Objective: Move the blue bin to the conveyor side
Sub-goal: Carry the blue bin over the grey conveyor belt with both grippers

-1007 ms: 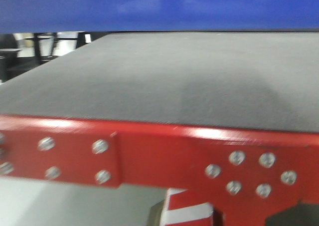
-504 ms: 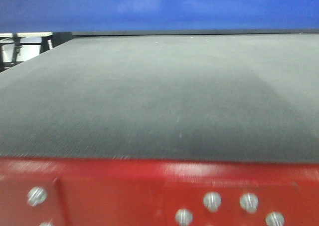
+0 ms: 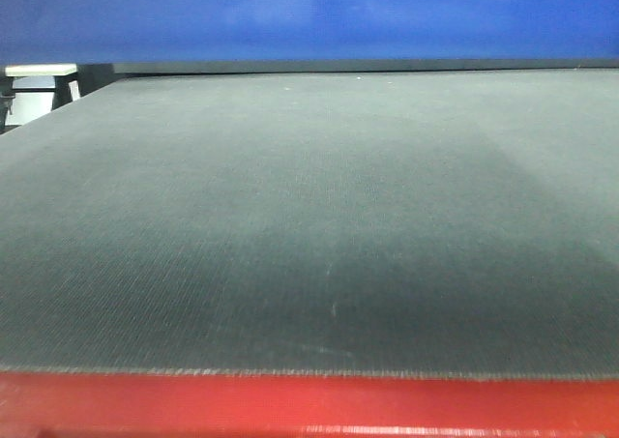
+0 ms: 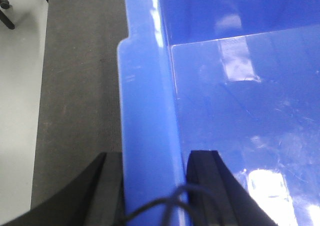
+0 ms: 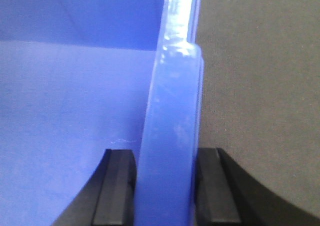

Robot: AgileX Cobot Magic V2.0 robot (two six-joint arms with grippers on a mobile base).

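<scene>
The blue bin [image 3: 309, 17] fills the top of the front view, hanging just over the far part of the conveyor [image 3: 309, 225], whose dark grey belt rests on a red frame [image 3: 309, 407]. In the left wrist view my left gripper [image 4: 156, 186] is shut on the bin's thick left rim [image 4: 145, 111], one finger outside over the belt [image 4: 80, 86] and one inside the bin. In the right wrist view my right gripper [image 5: 165, 186] is shut on the right rim [image 5: 172, 111], with the belt [image 5: 260, 86] beside it.
Pale floor [image 4: 20, 111] lies beyond the belt's left edge, with a dark leg [image 4: 6, 14] at the top corner. A light-coloured structure [image 3: 34, 85] stands past the belt's far left corner.
The front view has closed in on the conveyor. The red frame has dropped to the bottom edge, and the belt now fills most of the picture. The bin stays at the top.
</scene>
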